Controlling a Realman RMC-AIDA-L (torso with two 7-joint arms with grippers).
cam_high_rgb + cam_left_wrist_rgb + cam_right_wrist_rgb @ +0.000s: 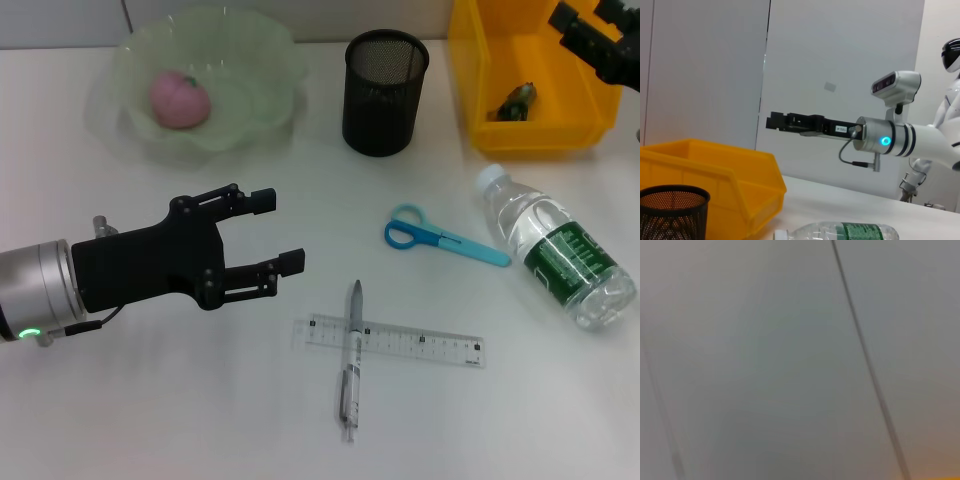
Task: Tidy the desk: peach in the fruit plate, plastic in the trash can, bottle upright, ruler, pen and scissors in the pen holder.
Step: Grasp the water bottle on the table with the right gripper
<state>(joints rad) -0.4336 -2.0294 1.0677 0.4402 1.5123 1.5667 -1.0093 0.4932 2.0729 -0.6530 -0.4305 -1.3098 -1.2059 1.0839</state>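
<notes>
My left gripper (283, 232) is open and empty, hovering over the desk below the fruit plate (255, 60), which holds the pink peach (180, 98). The clear ruler (400, 342) lies under the pen (351, 360), to the right of that gripper. Blue scissors (440, 238) lie beside the water bottle (560, 250), which is on its side. The black mesh pen holder (385, 92) stands empty. My right gripper (572, 25) is above the yellow bin (480, 80), where a piece of plastic (517, 102) lies. The left wrist view shows the right gripper (775, 121) side-on above the bin (715, 170).
The left wrist view also shows the pen holder (672, 210) and the lying bottle (840, 232). The right wrist view shows only a grey wall. The bin stands at the desk's back right corner.
</notes>
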